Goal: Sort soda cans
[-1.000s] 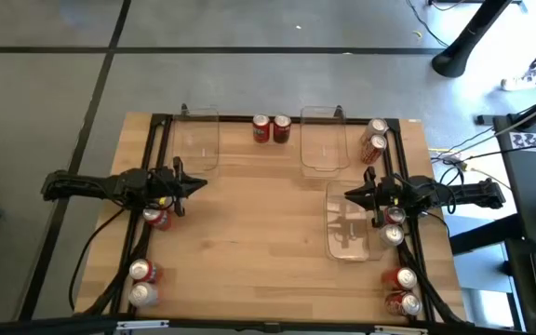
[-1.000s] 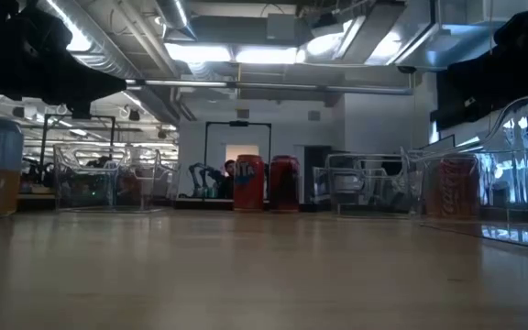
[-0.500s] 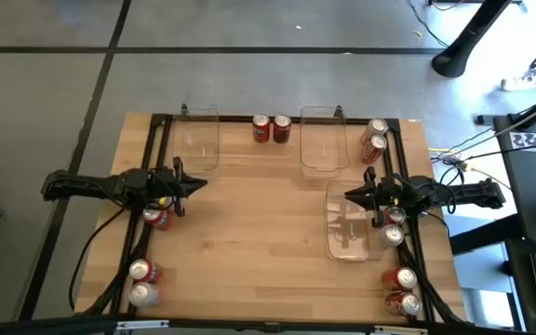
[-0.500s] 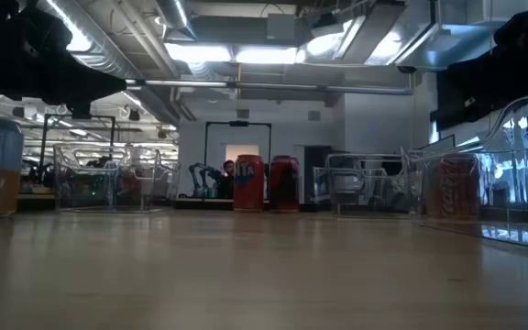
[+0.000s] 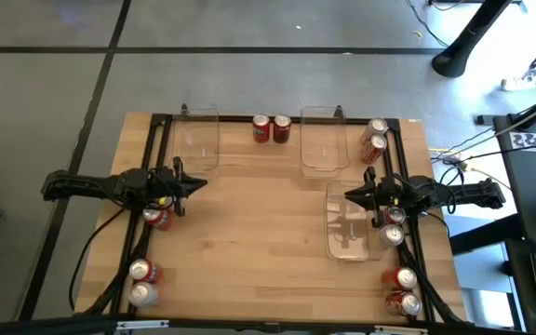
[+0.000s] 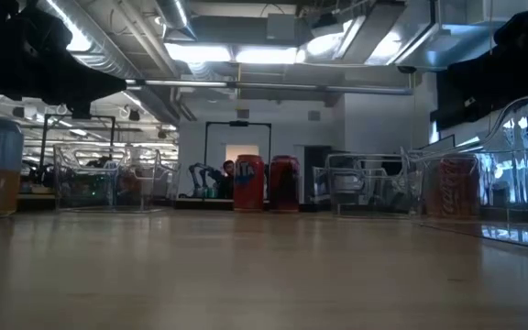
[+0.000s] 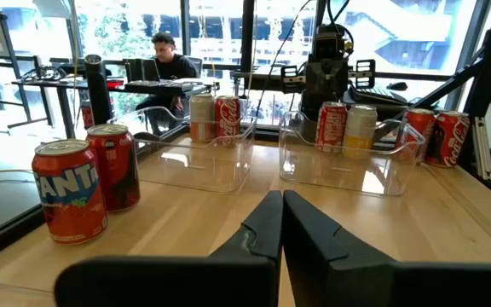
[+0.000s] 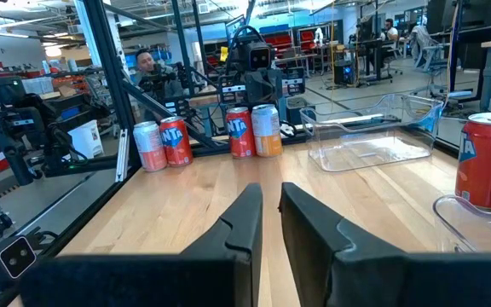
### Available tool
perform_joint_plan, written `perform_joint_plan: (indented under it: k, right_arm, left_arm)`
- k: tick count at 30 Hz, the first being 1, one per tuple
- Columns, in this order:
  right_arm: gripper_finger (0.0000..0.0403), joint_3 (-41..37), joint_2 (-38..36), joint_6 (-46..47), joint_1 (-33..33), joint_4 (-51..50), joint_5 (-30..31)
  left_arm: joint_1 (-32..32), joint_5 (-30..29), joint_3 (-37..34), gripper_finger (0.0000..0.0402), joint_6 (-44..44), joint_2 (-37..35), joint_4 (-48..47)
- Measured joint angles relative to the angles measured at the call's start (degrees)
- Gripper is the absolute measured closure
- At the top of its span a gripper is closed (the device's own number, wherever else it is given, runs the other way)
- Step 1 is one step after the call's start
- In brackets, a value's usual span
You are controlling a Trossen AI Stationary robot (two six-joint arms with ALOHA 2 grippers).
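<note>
Soda cans (image 5: 272,128) between clear trays (image 5: 199,140), seemingly untouched

two cans (image 5: 271,128) between far trays (image 5: 200,138), other cans along table edges (image 5: 394,284)

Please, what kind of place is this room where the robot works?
It looks like a robotics lab or open workshop. Beyond the table the right wrist view shows another robot rig and benches with equipment, the low view shows bare ceiling ducts, and a person sits at a desk in the left wrist view.
</note>
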Motion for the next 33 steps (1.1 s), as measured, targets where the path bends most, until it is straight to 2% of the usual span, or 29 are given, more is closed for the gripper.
perform_joint_plan:
  k: [16,21,29,33]
  right_arm:
    - [0.0354,-0.01,-0.02,0.0,0.01,0.0,0.01]
    - [0.0354,0.0,0.0,0.0,0.02,-0.01,0.01]
    - [0.0354,0.0,0.0,0.0,0.0,0.0,0.0]
    - [0.0354,0.0,0.0,0.0,0.02,0.0,0.02]
  left_arm:
    - [0.01,0.0,0.0,0.0398,0.0,0.0,0.01]
    - [0.01,-0.45,0.0,0.0398,3.88,0.01,0.17]
    - [0.01,-0.7,0.0,0.0398,4.34,0.0,0.89]
    - [0.01,-3.77,0.0,0.0398,8.23,0.01,0.99]
